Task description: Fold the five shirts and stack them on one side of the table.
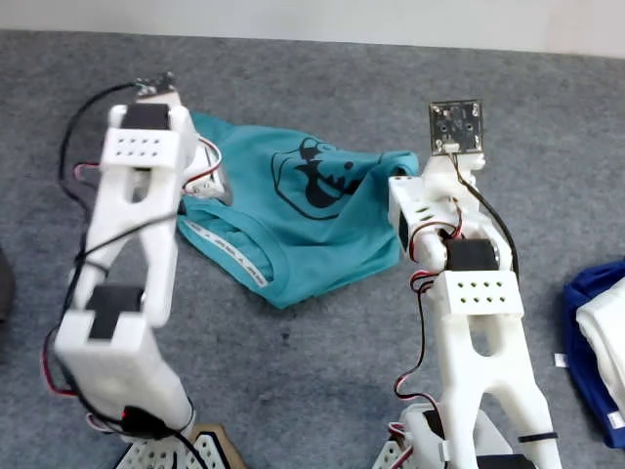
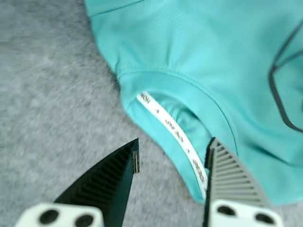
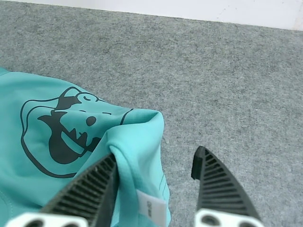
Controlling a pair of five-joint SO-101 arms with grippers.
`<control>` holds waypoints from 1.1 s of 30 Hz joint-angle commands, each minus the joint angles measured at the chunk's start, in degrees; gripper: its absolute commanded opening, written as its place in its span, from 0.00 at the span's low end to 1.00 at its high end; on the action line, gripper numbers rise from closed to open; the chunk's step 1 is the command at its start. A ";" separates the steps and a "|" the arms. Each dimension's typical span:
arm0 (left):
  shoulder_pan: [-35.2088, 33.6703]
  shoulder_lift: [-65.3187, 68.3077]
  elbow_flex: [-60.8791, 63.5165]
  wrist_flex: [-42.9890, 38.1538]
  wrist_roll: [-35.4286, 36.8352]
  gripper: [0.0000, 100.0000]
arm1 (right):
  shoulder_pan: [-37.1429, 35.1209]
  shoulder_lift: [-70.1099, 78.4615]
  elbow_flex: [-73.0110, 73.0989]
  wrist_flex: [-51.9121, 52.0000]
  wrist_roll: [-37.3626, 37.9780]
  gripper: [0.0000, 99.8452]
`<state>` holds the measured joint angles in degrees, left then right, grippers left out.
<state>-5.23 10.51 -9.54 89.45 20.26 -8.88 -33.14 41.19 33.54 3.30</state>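
The table point(image 1: 293, 376) is covered with a grey, carpet-like cloth, a little rough and speckled, and it reaches across the whole width. Along its far edge runs a pale, whitish strip point(image 1: 391, 18); I cannot tell if it is a wall. At the left edge lies a dark rounded thing point(image 1: 3, 283). The light is even and soft.

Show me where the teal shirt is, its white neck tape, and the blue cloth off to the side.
teal shirt point(image 1: 303, 249), high view, plain fabric below the print.
white neck tape point(image 2: 173, 130), left wrist view, middle of the strip.
blue cloth point(image 1: 576, 352), high view, bare part near its edge.
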 commanded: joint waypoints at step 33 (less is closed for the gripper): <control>12.70 -28.00 45.67 -25.58 -13.63 0.41 | -0.13 -1.98 1.45 -1.36 0.79 0.22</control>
<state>5.58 -12.09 35.91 63.25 7.08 -8.88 -33.14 43.12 33.36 3.30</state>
